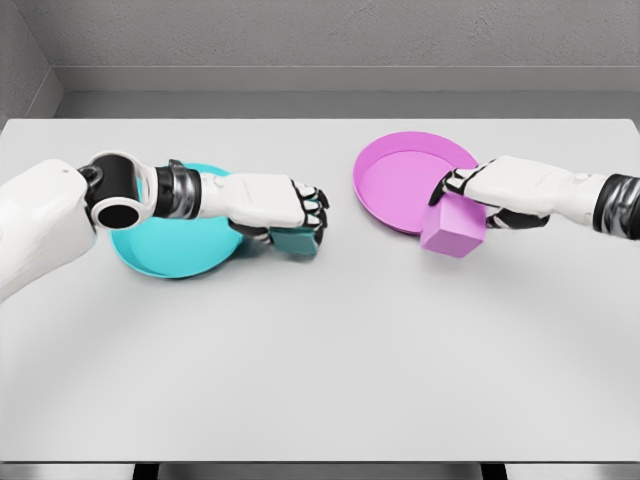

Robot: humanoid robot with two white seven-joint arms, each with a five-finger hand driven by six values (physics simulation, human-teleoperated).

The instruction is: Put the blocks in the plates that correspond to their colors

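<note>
Grey table [320,380]: L hand [275,205] fingers clamp teal block [296,241], mostly hidden; R hand [500,190] fingers grip pink block [453,228].

Teal block [296,241] half under left hand [270,205]

The white left arm reaches in from the left, its left hand [285,212] curled with fingers pointing right and down. The white right arm enters from the right, its right hand [480,192] curled, fingers pointing left.
</note>
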